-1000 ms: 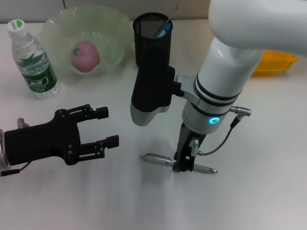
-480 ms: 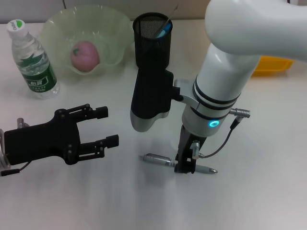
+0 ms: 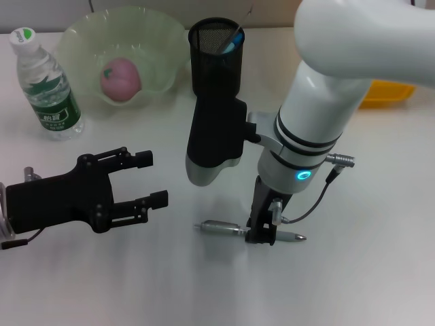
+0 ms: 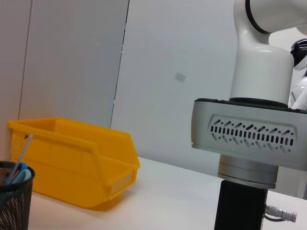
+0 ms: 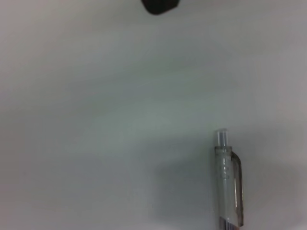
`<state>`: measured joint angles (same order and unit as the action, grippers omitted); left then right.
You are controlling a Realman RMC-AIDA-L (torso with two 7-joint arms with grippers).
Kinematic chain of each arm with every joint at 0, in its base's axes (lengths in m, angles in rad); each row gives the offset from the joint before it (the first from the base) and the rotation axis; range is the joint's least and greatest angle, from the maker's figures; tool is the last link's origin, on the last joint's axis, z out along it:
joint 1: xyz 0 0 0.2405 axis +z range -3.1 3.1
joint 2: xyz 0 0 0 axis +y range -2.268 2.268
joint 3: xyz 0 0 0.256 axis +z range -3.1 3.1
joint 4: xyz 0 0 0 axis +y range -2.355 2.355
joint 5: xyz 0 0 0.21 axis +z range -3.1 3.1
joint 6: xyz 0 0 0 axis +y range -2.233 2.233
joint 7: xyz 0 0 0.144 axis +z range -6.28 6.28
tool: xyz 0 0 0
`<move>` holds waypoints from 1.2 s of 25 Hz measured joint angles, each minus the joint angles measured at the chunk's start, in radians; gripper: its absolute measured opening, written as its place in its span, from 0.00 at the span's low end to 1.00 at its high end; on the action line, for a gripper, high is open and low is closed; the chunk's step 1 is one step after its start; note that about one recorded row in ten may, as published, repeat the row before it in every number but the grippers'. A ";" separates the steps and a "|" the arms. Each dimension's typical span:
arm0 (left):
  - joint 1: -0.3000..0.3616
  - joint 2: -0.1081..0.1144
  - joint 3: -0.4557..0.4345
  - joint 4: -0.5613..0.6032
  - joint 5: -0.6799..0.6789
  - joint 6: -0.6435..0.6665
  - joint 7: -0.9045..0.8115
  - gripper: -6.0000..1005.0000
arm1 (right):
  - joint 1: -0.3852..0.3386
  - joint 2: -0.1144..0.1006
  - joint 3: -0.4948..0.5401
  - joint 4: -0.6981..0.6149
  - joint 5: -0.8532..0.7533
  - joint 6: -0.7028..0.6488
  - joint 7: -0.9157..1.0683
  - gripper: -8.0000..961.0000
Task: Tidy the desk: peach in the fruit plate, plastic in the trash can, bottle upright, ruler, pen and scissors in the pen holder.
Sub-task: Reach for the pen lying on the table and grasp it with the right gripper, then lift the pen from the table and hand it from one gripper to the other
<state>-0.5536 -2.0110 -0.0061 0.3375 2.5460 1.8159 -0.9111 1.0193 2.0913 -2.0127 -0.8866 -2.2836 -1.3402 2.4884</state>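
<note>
White desk (image 3: pixel 380 272) bears a pen (image 3: pixel 224 227) under the right claw (image 3: pixel 260 234).

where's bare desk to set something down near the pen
Bare desk lies in front of the pen, and to the right of the right gripper, below the yellow bin. Crowded: the back, with water bottle, fruit plate and pen holder; the left gripper fills the left.

No text, brand or number can be made out anywhere. The clear plastic water bottle with the green-and-white label (image 3: pixel 49 85) carries printing on its label and a mark on its cap, but both are too small to read. The other items bear no visible writing.
</note>
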 joint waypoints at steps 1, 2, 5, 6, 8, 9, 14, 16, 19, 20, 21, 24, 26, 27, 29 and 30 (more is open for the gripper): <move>0.000 0.000 0.000 0.001 -0.001 0.000 0.000 0.76 | 0.000 0.000 0.000 0.000 0.000 0.000 0.000 0.14; 0.002 0.000 0.000 0.003 -0.004 0.000 0.000 0.76 | -0.006 -0.002 0.007 -0.004 -0.001 0.000 -0.003 0.15; 0.010 0.001 0.000 0.012 -0.022 0.003 0.000 0.76 | -0.050 -0.008 0.092 -0.030 -0.017 0.001 -0.043 0.15; 0.012 0.003 0.001 0.012 -0.025 0.003 -0.001 0.76 | -0.070 -0.008 0.139 -0.042 -0.035 0.002 -0.065 0.15; 0.015 0.004 0.000 0.012 -0.029 0.003 -0.004 0.76 | -0.104 -0.007 0.202 -0.063 -0.063 0.007 -0.098 0.15; 0.017 0.006 0.000 0.013 -0.031 0.003 -0.006 0.76 | -0.123 -0.007 0.232 -0.077 -0.072 0.014 -0.117 0.15; 0.023 0.010 0.000 0.014 -0.040 0.003 -0.009 0.76 | -0.223 -0.010 0.372 -0.155 -0.079 0.041 -0.231 0.16; 0.025 0.011 0.000 0.014 -0.047 0.003 -0.010 0.76 | -0.265 -0.010 0.428 -0.200 -0.077 0.043 -0.284 0.16; 0.027 0.011 0.000 0.014 -0.056 0.003 -0.011 0.76 | -0.330 -0.008 0.498 -0.264 -0.038 0.063 -0.358 0.17; 0.027 0.008 0.000 0.014 -0.060 0.003 -0.012 0.76 | -0.375 -0.009 0.551 -0.288 0.032 0.083 -0.427 0.17; 0.027 0.007 0.000 0.014 -0.062 0.003 -0.013 0.76 | -0.390 -0.010 0.575 -0.291 0.069 0.087 -0.461 0.17; 0.026 0.004 0.000 0.014 -0.063 0.003 -0.020 0.76 | -0.432 -0.010 0.666 -0.278 0.209 0.092 -0.584 0.17; 0.024 0.003 0.000 0.012 -0.064 0.003 -0.023 0.76 | -0.443 -0.010 0.695 -0.265 0.260 0.093 -0.634 0.18; 0.023 0.003 0.000 0.010 -0.065 0.003 -0.023 0.76 | -0.452 -0.010 0.722 -0.246 0.312 0.093 -0.681 0.18; 0.023 0.003 0.000 0.010 -0.065 0.003 -0.023 0.76 | -0.463 -0.010 0.766 -0.203 0.408 0.093 -0.775 0.18; 0.022 -0.001 0.001 0.006 -0.073 -0.001 -0.023 0.76 | -0.467 -0.010 0.808 -0.143 0.502 0.094 -0.877 0.18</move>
<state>-0.5319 -2.0117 -0.0055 0.3432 2.4735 1.8151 -0.9341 0.5526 2.0815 -1.2049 -1.0295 -1.7811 -1.2458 1.6116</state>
